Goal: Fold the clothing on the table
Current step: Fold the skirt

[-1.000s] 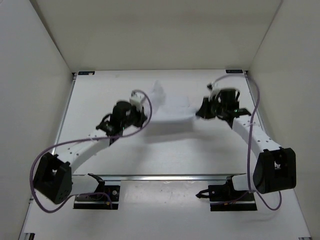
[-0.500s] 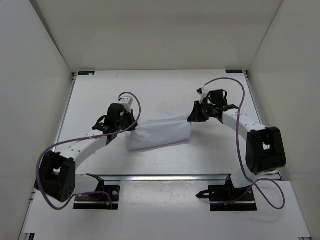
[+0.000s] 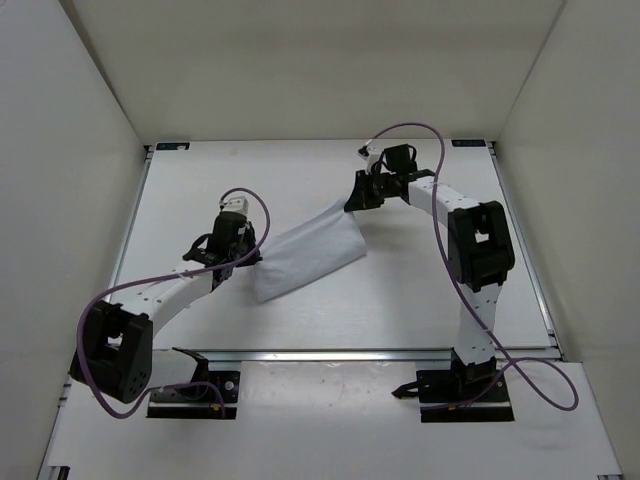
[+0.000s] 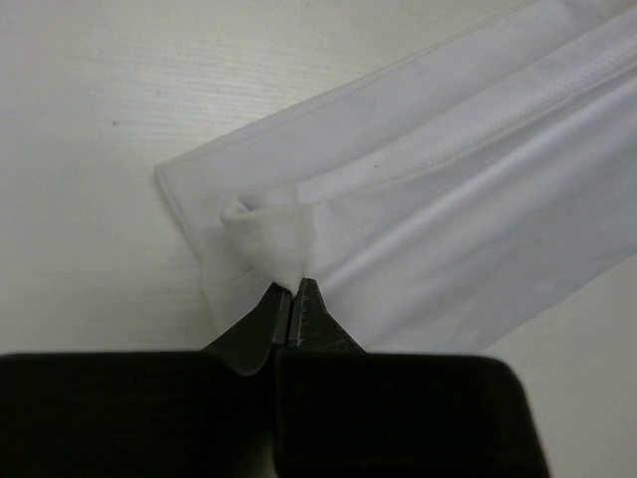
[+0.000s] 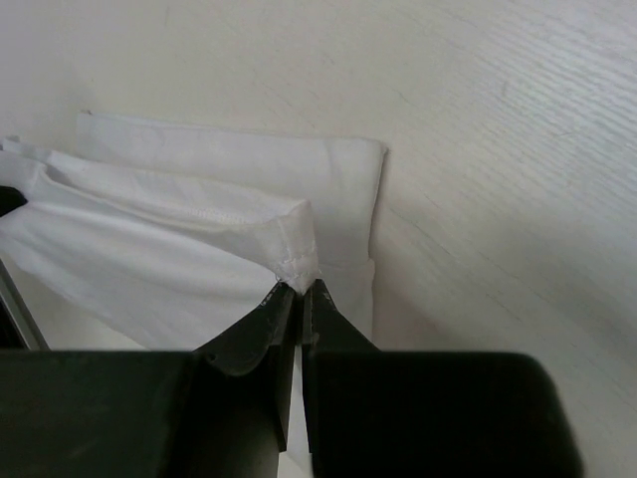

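Note:
The white clothing (image 3: 305, 256) lies stretched diagonally across the middle of the table (image 3: 400, 300), folded into a band. My left gripper (image 3: 247, 256) is shut on its far-left corner; in the left wrist view the fingertips (image 4: 292, 291) pinch a bunched fold of the clothing (image 4: 448, 209). My right gripper (image 3: 352, 200) is shut on the far-right corner; in the right wrist view its tips (image 5: 299, 289) clamp a hemmed corner of the clothing (image 5: 179, 249), lifted above the layers below.
White enclosure walls (image 3: 80, 150) rise on the left, back and right. A metal rail (image 3: 330, 353) runs along the near side by the arm bases. The right arm's purple cable (image 3: 435, 160) loops over the table's far right.
Both arms lowered the clothing onto the table and drew it out. The right gripper moved toward the far edge and leftward; the left gripper shifted slightly left. The band now runs diagonally.

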